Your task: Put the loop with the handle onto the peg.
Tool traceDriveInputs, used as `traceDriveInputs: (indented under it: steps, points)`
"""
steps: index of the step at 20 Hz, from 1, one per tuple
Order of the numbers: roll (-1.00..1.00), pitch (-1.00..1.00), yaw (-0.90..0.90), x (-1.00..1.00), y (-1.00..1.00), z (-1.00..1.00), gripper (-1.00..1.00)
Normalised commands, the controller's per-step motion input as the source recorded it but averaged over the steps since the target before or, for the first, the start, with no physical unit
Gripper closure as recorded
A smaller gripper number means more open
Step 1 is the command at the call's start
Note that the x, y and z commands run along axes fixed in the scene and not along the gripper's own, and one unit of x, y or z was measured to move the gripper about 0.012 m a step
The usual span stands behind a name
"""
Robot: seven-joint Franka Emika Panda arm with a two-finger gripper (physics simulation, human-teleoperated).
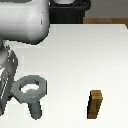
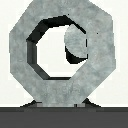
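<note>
Gripper holds grey loop (image 1: 31,90), brown block (image 1: 95,104) well apart.

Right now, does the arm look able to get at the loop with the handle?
Probably yes. The loop with the handle is already held up in the gripper, with nothing on it. The brown block stands well off to the exterior view's right.
</note>
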Motion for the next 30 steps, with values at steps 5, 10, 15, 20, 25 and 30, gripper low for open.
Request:
traceDriveInputs:
  steps: [5, 10, 15, 20, 25, 30]
  points:
    - [0.0, 0.0, 0.0, 0.0, 0.0, -0.2, 1.0]
    - [0.0, 0.0, 0.0, 0.2, 0.0, -0.4, 1.0]
    - [0.0, 0.0, 0.0, 0.0, 0.0, -0.4, 1.0]
    - [0.0, 0.0, 0.0, 0.0, 0.0, -0.2, 1.0]
    - [0.0, 0.0, 0.0, 0.0, 0.0, 0.0, 1.0]
    - [0.0, 0.0, 0.0, 0.0, 0.0, 0.0, -1.0]
